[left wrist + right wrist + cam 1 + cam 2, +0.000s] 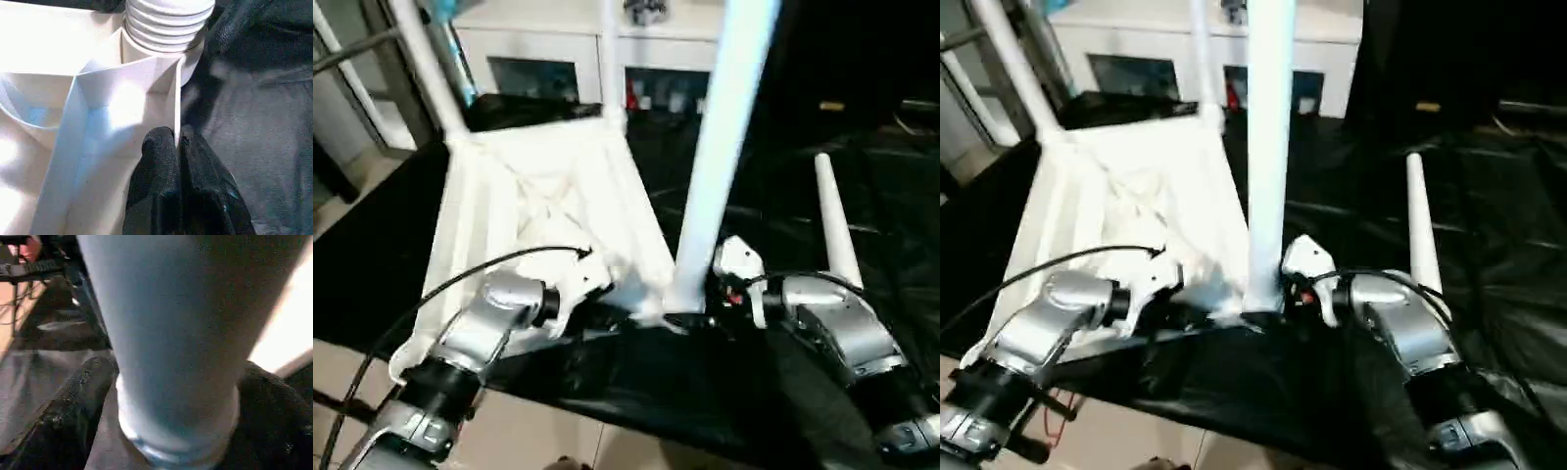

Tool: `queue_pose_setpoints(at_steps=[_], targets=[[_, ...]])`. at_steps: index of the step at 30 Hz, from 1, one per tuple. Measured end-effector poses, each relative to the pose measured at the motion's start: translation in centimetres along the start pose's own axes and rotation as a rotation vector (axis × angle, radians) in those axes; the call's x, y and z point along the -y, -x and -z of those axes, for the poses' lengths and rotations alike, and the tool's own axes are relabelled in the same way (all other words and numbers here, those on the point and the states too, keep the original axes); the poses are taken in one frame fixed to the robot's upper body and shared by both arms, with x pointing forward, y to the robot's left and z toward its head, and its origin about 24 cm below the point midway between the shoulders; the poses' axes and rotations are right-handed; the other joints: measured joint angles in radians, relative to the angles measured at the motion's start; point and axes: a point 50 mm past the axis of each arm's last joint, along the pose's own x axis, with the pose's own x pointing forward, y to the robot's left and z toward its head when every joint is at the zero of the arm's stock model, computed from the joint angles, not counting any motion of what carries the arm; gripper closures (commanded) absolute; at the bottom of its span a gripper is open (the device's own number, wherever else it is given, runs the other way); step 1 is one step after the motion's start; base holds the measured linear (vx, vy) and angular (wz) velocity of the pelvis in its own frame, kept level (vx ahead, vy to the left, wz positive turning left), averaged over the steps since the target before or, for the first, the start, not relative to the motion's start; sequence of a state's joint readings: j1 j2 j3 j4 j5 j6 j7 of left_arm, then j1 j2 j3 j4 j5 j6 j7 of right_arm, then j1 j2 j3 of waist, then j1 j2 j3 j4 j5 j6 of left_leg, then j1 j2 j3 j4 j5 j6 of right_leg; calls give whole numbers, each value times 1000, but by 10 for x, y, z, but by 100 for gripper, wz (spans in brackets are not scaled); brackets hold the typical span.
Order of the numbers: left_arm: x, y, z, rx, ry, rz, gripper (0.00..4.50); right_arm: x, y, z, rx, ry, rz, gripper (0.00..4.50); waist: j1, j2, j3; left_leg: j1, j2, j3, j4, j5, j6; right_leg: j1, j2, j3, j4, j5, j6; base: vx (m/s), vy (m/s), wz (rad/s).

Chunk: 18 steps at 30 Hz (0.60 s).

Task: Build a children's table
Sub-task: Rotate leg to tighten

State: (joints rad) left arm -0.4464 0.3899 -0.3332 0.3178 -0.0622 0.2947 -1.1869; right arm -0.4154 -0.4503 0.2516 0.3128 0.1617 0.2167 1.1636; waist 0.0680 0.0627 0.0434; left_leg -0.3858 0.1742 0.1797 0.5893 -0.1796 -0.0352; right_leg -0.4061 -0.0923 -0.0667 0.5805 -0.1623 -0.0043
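From the head views, the tabletop (543, 211) lies underside up on a black sheet (862, 196), two far legs (426, 64) already standing in its far corners. At the tabletop's near corner a third leg (720, 157) stands upright, the right gripper (690, 315) at its base. A loose leg (1420, 230) lies beyond the right forearm, apart from the tabletop. In the left wrist view, the left gripper (177, 147) pinches a thin rib beside the threaded corner socket (164, 27). In the right wrist view, two black fingers (78, 401) flank and clasp the upright leg's base.
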Motion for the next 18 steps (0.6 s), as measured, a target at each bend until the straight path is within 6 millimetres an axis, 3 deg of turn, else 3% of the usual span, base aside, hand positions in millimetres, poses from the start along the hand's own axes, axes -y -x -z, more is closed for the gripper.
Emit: queue_pose_setpoints(at_steps=[11,15,18], targets=[[-2,4,0,-19,-29,57,450,-2,4,-1,-16,-39,-45,158,8,-11,4,0,0,1,2,1,0,2,0,2,3,0,1,0,0,0],[-1,2,-1,-13,-31,58,450,-4,1,-1,0,-54,-34,173,13,-12,4,0,1,1,2,1,0,2,0,2,3,0,1,0,0,0],[-3,1,-1,-10,-23,27,450,-3,-3,1,26,-75,25,175,7,-12,4,2,1,2,3,1,0,2,0,2,5,0,1,0,0,0]])
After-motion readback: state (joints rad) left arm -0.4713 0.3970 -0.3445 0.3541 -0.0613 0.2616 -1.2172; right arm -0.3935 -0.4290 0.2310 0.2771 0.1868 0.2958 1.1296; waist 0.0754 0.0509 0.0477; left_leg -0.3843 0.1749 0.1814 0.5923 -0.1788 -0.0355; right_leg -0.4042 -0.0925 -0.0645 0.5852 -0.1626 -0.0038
